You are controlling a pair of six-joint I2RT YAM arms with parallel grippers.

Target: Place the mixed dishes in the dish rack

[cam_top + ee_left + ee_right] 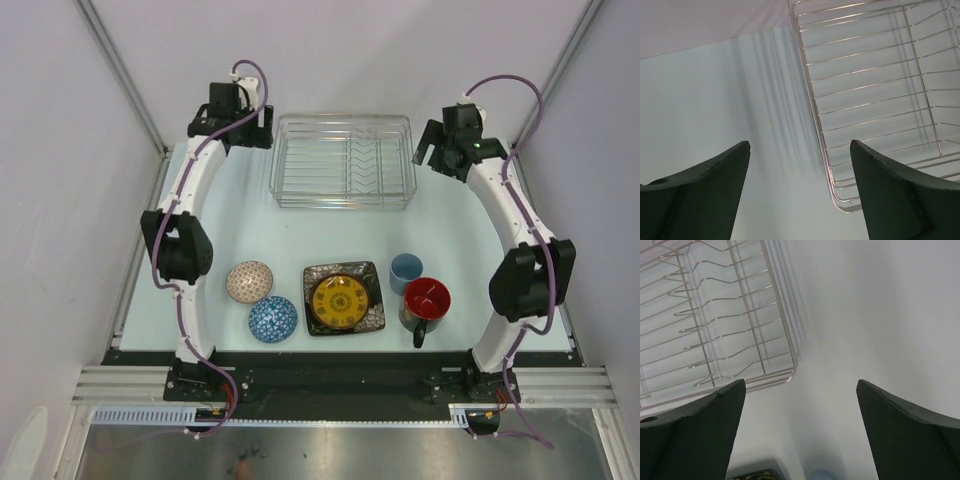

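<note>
Dish rack [342,203] stood unloaded; left gripper [799,145] and right gripper [801,382] gaped wide, empty
Dark mug [427,298] looked glazed, slippery, breakable; best pinched at the rim

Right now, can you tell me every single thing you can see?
dish rack: one, silver wire, far middle of the table
pinkish-beige bowl: one, near left
blue bowl: one, patterned, beside the pinkish-beige bowl
square plate: one, dark with yellow centre, near middle
cup: one, light blue, right of the plate
mug: one, dark, red inside, beside the cup
table: one, pale
left gripper: one, dark, open, left of the rack
right gripper: one, dark, open, right of the rack
</note>
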